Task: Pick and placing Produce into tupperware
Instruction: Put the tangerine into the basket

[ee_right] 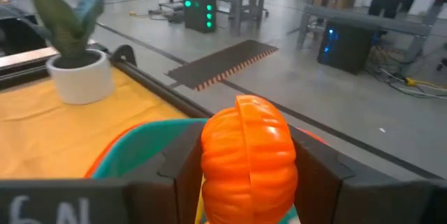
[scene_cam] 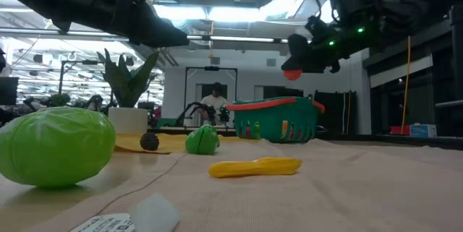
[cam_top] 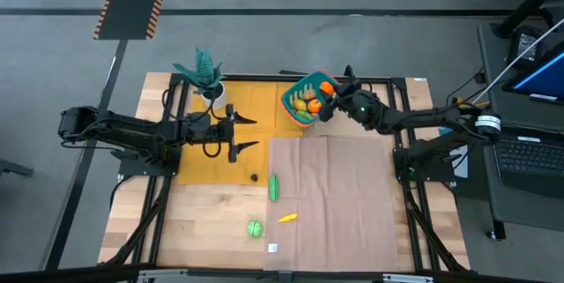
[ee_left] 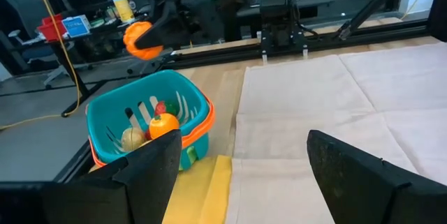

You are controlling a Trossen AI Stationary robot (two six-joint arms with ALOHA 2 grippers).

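The teal tupperware [cam_top: 300, 107] with its orange-red rim stands at the table's far middle and holds several small produce pieces [ee_left: 155, 125]. My right gripper [cam_top: 328, 92] hovers over it, shut on an orange toy pumpkin [ee_right: 248, 155]. On the near half lie a green cucumber-like piece [cam_top: 274, 186], a yellow piece [cam_top: 287, 218], a round green piece [cam_top: 255, 227] and a small dark ball [cam_top: 254, 177]. My left gripper [cam_top: 247, 133] is open over the yellow mat, left of the tupperware, touching nothing. My right gripper pinches the orange pumpkin by its two sides [ee_right: 209, 161] between the two fingers [ee_right: 183, 168]. It reaches in from the table's right, slanting down. The pumpkin [scene_cam: 291, 74] is lifted clear, above the tupperware's rim [scene_cam: 278, 103].
A teal potted plant in a white pot [cam_top: 208, 78] stands at the far left of the yellow mat [cam_top: 198, 164]. A tan cloth [cam_top: 339, 199] covers the table's right half. A white tag [cam_top: 272, 248] lies near the near edge. A person [scene_cam: 215, 102] shows in the room behind.
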